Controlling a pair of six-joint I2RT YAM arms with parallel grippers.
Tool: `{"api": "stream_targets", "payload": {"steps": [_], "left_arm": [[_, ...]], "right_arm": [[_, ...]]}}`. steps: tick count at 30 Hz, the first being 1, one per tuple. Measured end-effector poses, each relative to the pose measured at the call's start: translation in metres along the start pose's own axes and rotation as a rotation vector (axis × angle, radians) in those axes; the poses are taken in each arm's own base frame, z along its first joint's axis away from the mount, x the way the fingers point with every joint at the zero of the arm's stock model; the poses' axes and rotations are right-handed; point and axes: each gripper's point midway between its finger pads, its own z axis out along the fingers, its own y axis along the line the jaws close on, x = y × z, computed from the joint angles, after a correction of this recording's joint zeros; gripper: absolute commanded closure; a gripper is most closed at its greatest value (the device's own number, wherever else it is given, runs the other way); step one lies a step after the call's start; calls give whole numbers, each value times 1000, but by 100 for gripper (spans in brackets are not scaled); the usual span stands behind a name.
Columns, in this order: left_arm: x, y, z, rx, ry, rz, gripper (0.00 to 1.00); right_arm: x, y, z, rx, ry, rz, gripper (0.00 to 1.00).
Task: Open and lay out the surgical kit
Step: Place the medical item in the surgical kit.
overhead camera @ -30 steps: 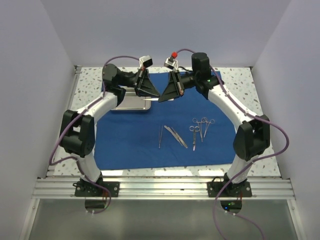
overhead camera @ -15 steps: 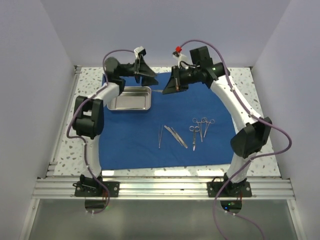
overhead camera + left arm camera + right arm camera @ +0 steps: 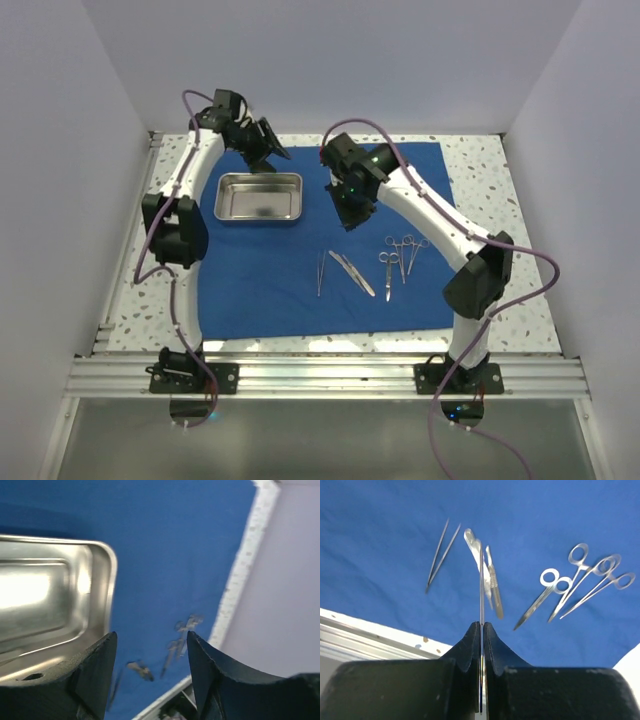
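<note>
While the right fingers (image 3: 474,637) are pinching a slim silver instrument (image 3: 481,605) tightly between them, its tip is pointing out ahead over the blue drape (image 3: 380,540). Beyond them, tweezers (image 3: 441,555), two scalpel-like handles (image 3: 495,597), scissors (image 3: 542,592) and ring-handled forceps (image 3: 590,582) are lying in a row. The left fingers (image 3: 97,667) are standing wide apart, gripping nothing. The steel tray (image 3: 102,580) is sitting just beyond them to one side, on the drape covering the worktop (image 3: 470,160).
</note>
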Motion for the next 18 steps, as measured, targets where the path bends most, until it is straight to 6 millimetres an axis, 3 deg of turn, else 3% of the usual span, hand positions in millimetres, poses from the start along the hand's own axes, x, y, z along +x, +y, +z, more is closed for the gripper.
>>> {"api": "stream_targets", "payload": {"steps": [4,8,12,18], "left_arm": [[7,46,-15,-226,-31,81,39],[14,62,-44,-347,-54,103,41],[18,58,-60,-359,-64,106,41],[23,58,-62,-364,-44,95,42]], "right_arm": [[31,15,26,22,78,16,100],[46,21,52,35,102,64,100],[25,25,65,43,38,111,100],[-34,46,94,26,-64,187,100]]}}
